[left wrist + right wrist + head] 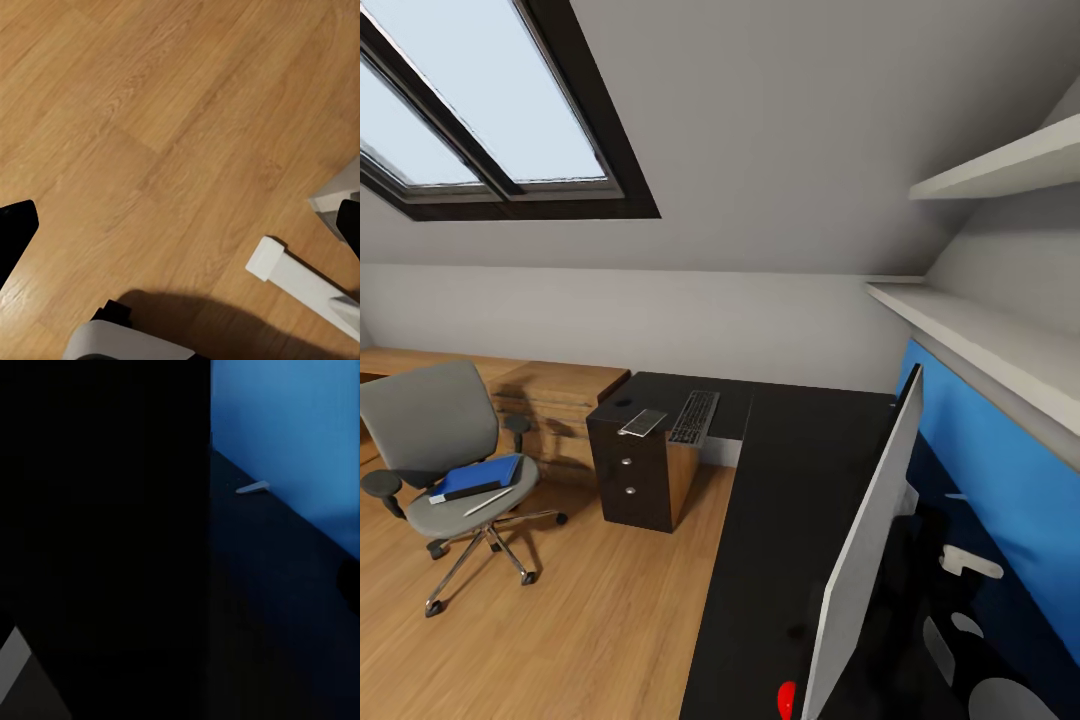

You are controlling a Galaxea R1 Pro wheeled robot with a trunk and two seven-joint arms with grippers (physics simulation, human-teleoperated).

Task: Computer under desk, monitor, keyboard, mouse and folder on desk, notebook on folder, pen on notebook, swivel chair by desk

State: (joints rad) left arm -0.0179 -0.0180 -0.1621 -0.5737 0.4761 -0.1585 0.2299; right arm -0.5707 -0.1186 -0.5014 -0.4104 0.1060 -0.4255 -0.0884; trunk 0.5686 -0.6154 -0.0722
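the flat bright blue folder (478, 476) sits on the grey padded swivel chair (435, 430), well apart from the glossy black l-shaped desk (780, 520). looks light, stiff and slippery, so i'd pinch an overhanging edge. can't tell whether either tool is open.

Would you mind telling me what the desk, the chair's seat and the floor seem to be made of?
The desk looks like glossy black laminate or lacquered board: its top reflects the blue wall panel. The chair seems padded in matte grey fabric, on a shiny, probably chromed metal base. The floor looks like light wood planks or laminate, with visible grain and seams.
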